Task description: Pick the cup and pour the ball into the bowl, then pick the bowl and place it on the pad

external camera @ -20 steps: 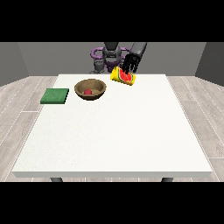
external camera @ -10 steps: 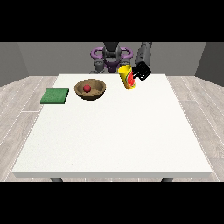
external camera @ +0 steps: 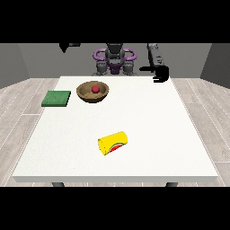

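While the yellow cylindrical cup (external camera: pixel 113 143) with a red mark near its rim lies tipped on its side toward the near middle of the large white surface (external camera: pixel 148 121), the black hand at the view's right (external camera: pixel 160 73) hangs over the far right edge of that surface, well apart from the cup and with nothing in its hold. Its fingers look curled inward, with a thumb or finger sticking out toward the view's left. The round brown wooden bowl (external camera: pixel 93 91) sits upright on the far left-centre of the surface, and the small red ball (external camera: pixel 95 89) rests inside it. Just to the left of the bowl, apart from it, the flat green square pad (external camera: pixel 56 98) lies near the surface's left edge with nothing on it. The bowl stands between the pad and the hand at the view's right, and the cup lies nearer the camera than all three. The hand at the view's left (external camera: pixel 65 46) shows only as a small dark shape high above the far left corner; whether its fingers are spread or curled cannot be told.
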You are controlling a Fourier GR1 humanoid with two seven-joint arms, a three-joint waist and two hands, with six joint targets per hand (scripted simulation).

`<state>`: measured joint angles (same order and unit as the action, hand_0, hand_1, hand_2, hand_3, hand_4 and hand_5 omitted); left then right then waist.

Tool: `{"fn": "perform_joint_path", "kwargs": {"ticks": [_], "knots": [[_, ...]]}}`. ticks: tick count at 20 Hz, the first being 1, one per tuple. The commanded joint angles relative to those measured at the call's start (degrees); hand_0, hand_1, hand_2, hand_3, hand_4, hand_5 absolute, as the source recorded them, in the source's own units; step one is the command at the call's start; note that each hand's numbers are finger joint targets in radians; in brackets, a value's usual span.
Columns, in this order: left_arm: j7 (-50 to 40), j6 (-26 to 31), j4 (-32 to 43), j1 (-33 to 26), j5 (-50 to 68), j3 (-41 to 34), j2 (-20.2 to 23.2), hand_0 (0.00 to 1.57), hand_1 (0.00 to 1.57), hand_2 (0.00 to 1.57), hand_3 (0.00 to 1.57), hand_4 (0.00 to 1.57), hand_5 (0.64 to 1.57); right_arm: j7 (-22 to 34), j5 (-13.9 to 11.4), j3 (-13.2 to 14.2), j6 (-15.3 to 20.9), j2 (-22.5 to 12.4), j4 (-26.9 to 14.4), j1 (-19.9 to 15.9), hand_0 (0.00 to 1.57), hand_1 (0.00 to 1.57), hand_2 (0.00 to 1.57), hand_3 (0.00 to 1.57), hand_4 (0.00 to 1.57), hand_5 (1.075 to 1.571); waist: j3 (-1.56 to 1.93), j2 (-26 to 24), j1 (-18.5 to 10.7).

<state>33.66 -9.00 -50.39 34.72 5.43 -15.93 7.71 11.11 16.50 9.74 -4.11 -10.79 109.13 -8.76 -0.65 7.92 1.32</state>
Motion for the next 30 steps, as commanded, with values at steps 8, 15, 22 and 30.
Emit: {"fn": "perform_joint_path", "kwargs": {"ticks": [8,15,22,30], "knots": [[-4.82,23.70,4.81,8.18,11.03,-8.26,21.64,0.00,0.00,0.00,0.00,0.00,1.531,-6.23,-8.21,-6.37,5.02,6.56,-1.80,-0.26,0.00,0.00,0.00,0.00,0.48,1.569,0.66,9.78,-0.70],[-12.67,22.00,0.09,14.11,9.52,-5.90,26.19,0.00,0.00,0.00,0.00,0.00,1.522,-17.04,-5.19,-1.08,1.75,6.87,-21.51,-4.51,0.00,0.00,0.00,0.00,0.40,1.569,0.76,11.59,-2.51],[-18.44,24.35,-0.33,17.52,11.82,-8.19,33.62,0.00,0.00,0.00,0.00,0.00,1.544,-23.87,-1.62,3.42,-5.50,2.95,-35.65,-6.83,0.00,0.00,0.00,0.00,0.32,1.571,0.71,11.43,-0.68],[-25.50,24.88,-0.48,22.86,14.06,-8.59,37.44,0.00,0.00,0.00,0.00,0.00,1.536,-24.45,-3.02,3.23,-2.09,5.45,-48.52,-14.50,0.00,0.00,0.00,0.00,0.37,1.570,0.69,10.79,-1.19]]}}
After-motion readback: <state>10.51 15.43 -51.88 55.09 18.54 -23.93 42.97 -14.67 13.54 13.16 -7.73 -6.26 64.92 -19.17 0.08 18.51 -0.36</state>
